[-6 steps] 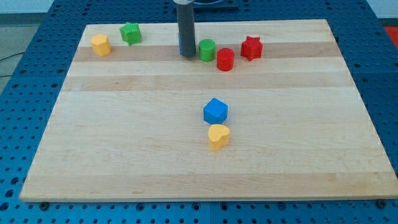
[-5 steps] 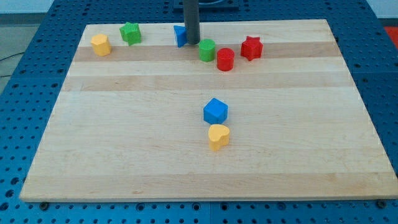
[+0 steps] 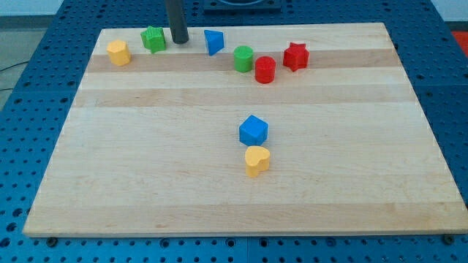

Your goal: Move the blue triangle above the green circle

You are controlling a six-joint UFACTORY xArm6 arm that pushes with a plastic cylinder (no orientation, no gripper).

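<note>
Near the view's top, my tip (image 3: 178, 41) rests on the pale wooden tabletop (image 3: 146, 161).
Glossy blue plastic triangle (image 3: 213, 42) sits between it and the green plastic cylinder (image 3: 243, 58); no jaws fitted.

My tip (image 3: 178, 41) sits near the board's (image 3: 219, 204) top edge, between green star (image 3: 153, 39) and blue triangle (image 3: 213, 42).

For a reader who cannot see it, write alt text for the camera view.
My tip stands near the board's top edge, between a green star and the blue triangle, touching neither. The green circle sits right of the triangle and slightly lower.
</note>
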